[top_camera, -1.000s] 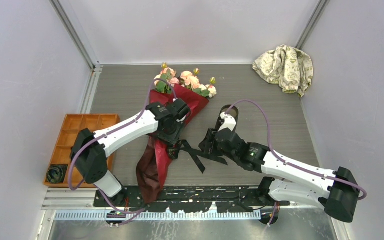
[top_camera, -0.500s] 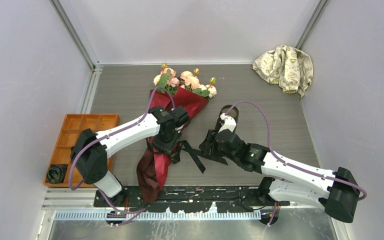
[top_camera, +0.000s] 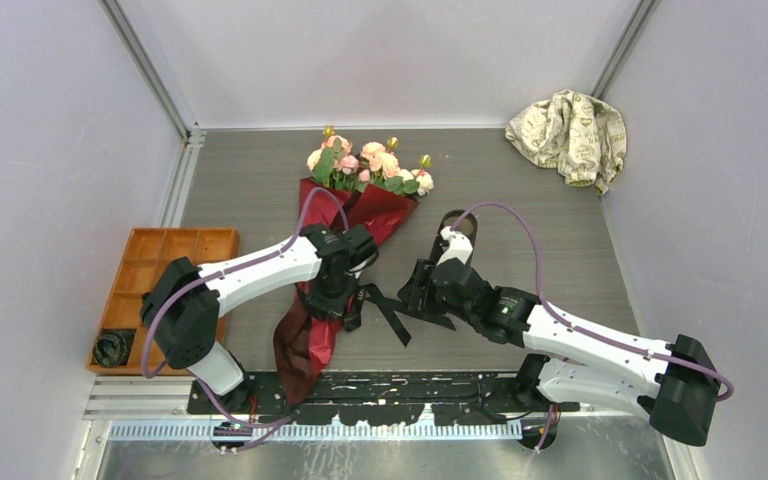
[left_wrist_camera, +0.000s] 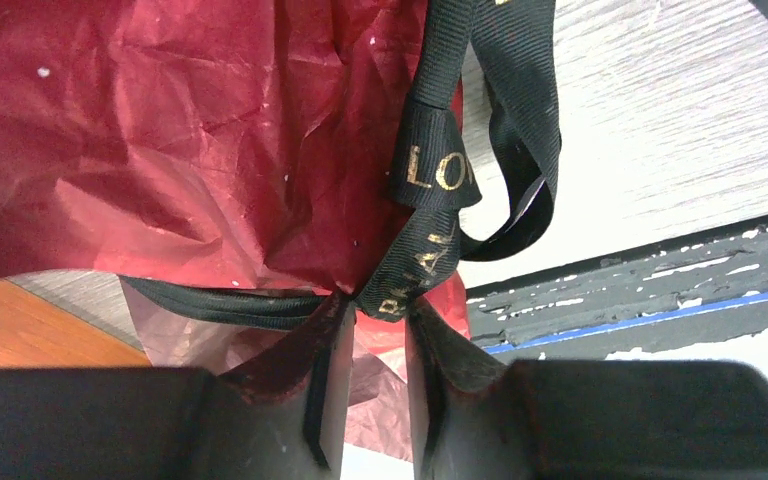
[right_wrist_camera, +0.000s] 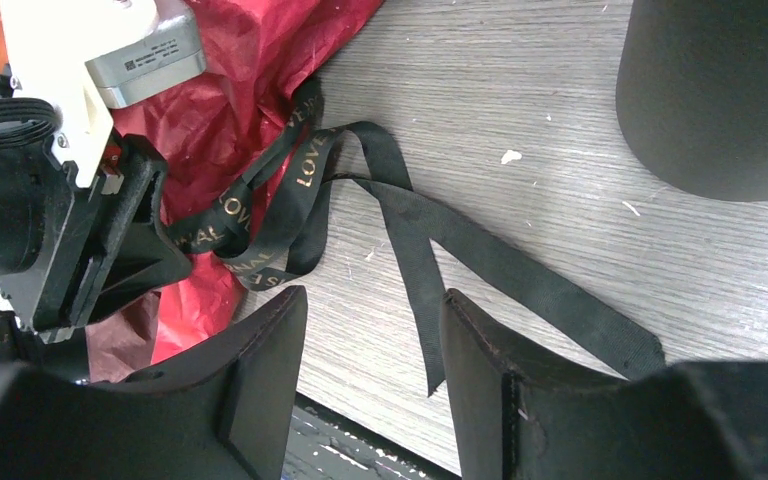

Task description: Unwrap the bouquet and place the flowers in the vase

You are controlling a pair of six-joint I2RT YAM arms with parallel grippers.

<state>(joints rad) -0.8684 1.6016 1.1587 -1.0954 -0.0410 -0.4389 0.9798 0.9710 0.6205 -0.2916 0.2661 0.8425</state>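
Black ribbon [left_wrist_camera: 430,240] now pinched at knot: we see left fingers [left_wrist_camera: 305,390], lower on bouquet [top_camera: 355,205] than a second ago, narrowed onto it. Right fingers [right_wrist_camera: 260,380] spread above ribbon tail. Bouquet lies wrapped on desk [top_camera: 560,200] near vase [right_wrist_camera: 720,90]; we judge untying can begin.

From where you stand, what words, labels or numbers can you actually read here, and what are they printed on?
"LOVE": gold letters on the black ribbon, right wrist view.
"LO": same ribbon, left wrist view; the rest is folded under.
Other gold letters on the ribbon: creased fragments, not readable.
Print on the grey box, right wrist view: too small to read.
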